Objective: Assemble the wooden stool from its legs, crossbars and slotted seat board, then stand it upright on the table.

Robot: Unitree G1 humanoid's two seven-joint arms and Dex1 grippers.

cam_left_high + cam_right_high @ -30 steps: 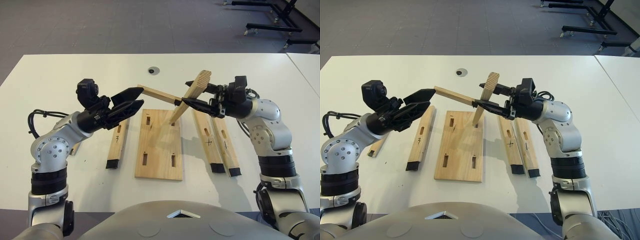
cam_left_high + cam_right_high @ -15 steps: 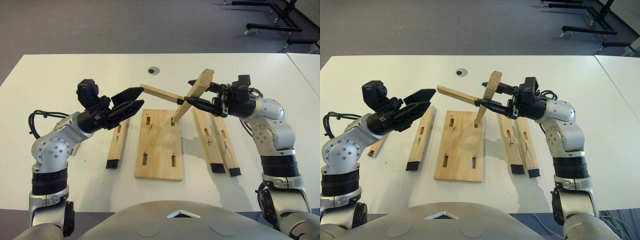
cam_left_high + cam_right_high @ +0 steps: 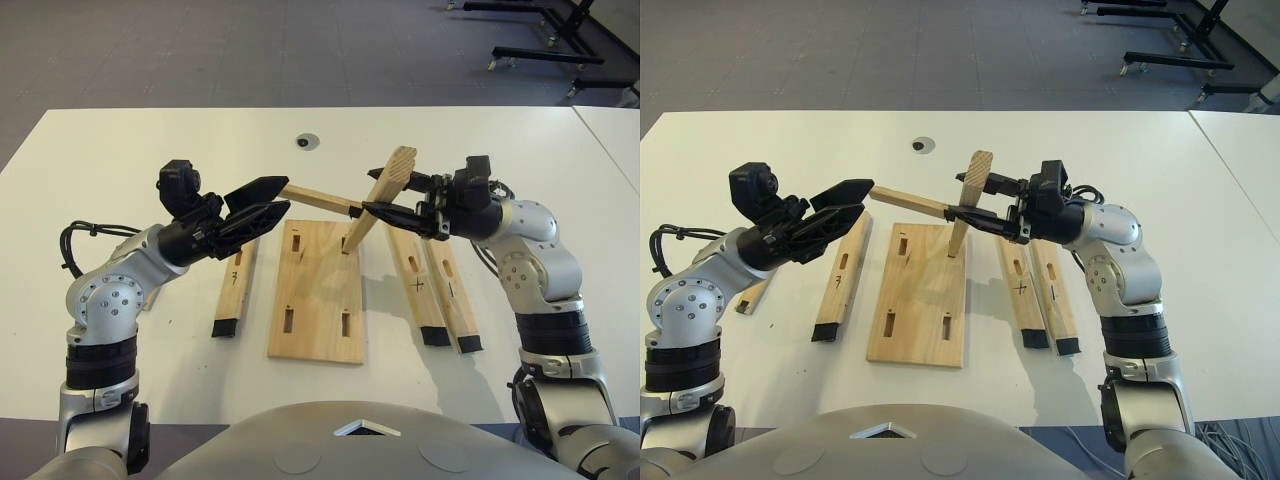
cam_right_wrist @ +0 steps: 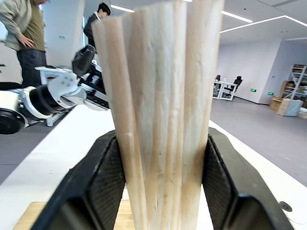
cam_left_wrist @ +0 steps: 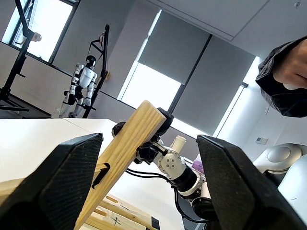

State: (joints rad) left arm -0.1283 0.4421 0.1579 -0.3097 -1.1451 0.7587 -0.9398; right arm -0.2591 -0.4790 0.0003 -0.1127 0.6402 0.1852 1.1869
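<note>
From the head cameras, the slotted seat board [image 3: 316, 300] lies flat in the middle of the white table [image 3: 120, 150]. The right gripper [image 3: 384, 193] is clamped on a stool leg [image 3: 398, 163], which leans with its lower end at the board's far right slot. A crossbar [image 3: 322, 199] runs from that leg towards the left gripper [image 3: 287, 193], whose claw stands open beside the bar's free end. Whether it touches the wood I can't tell. One spare leg [image 3: 232, 290] lies left of the board, and two more legs [image 3: 420, 280] lie to its right.

In the left wrist view, the two black fingers [image 5: 57, 187] are spread far apart, with the tilted leg farther off between them.

In the right wrist view, the fingers [image 4: 96, 187] press against both faces of the leg.
</note>
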